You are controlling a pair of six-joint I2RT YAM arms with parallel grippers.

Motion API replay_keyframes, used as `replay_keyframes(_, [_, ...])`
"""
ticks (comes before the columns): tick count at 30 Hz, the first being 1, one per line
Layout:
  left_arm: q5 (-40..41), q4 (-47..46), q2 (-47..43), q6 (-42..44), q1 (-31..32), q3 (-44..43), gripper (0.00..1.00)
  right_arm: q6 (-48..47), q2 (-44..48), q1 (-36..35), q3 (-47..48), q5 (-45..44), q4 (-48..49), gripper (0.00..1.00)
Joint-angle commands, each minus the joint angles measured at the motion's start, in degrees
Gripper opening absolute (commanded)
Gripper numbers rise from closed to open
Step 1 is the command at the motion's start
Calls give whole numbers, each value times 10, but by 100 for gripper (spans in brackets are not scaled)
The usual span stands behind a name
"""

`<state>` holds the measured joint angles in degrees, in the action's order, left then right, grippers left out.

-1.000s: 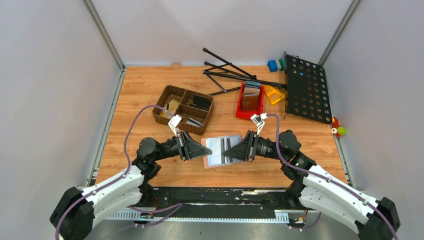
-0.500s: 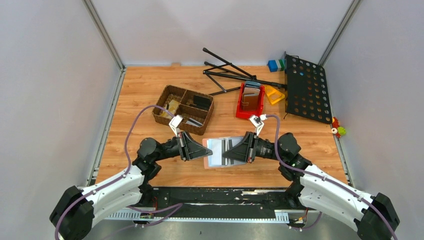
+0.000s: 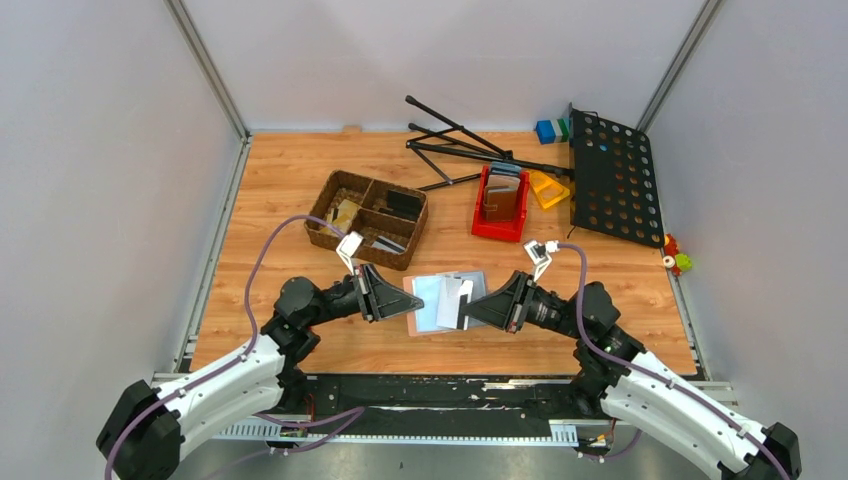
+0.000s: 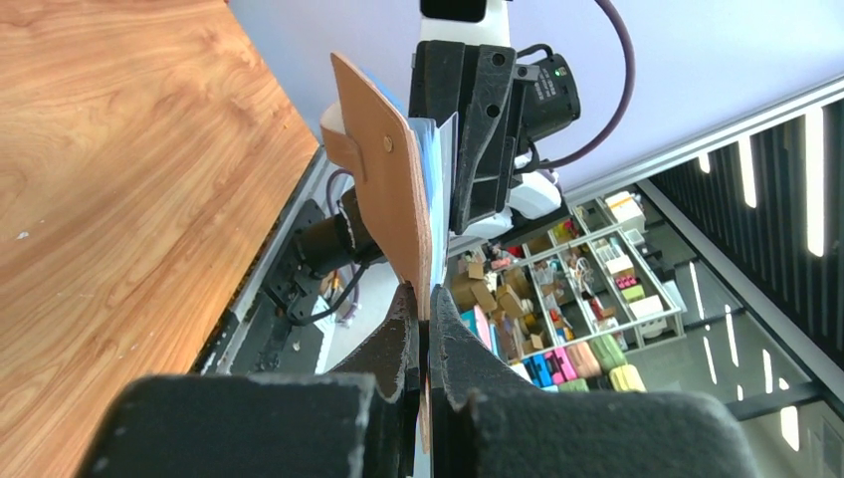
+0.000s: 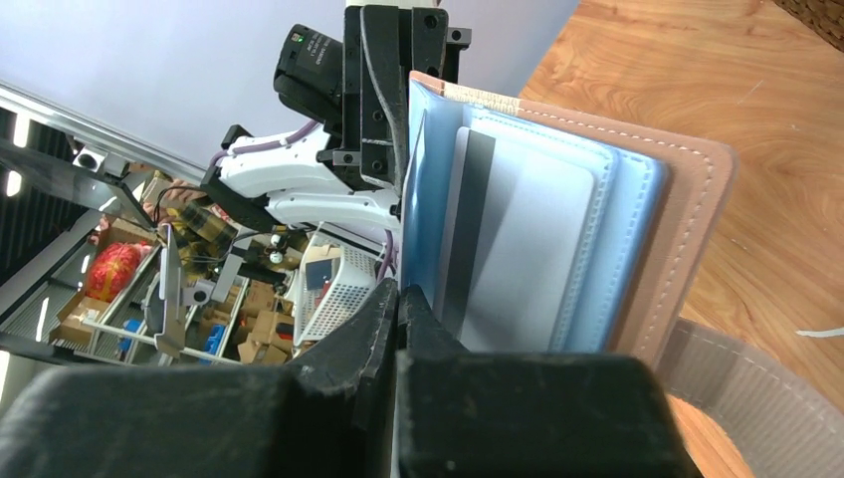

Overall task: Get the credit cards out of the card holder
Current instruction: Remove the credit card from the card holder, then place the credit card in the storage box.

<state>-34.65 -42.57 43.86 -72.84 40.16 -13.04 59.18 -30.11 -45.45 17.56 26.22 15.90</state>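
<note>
Two claws from above: we see the left gripper (image 3: 402, 299) clamping the open card holder (image 3: 428, 305) between them, the right gripper (image 3: 468, 310) pinching a grey card (image 3: 455, 298). Left wrist: jaws tight on its brown edge. Right wrist: jaws tight on the card.

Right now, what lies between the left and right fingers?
Only the open card holder and a silvery grey card against it, clear in the top view.
</note>
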Motion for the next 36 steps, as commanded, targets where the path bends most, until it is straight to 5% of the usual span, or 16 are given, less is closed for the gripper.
replay_keyframes(1, [15,17,-13,14,-1,-14,0,-9,10,0,6,-19,-8,0])
replay_keyframes(7, [32,83,-44,38,-2,-25,0,-65,25,2,55,-67,-149,0])
replay_keyframes(11, [124,412,-78,149,-6,-95,0,-138,27,3,101,-154,-294,0])
replay_keyframes(14, [179,533,-80,208,-11,-134,0,-183,11,3,127,-190,-333,0])
replay_keyframes(26, [291,659,-90,270,-13,-152,0,-464,-279,-5,338,-180,-340,0])
replay_keyframes(36, [317,678,-122,278,-13,-115,0,-626,-539,-12,561,-181,-344,0])
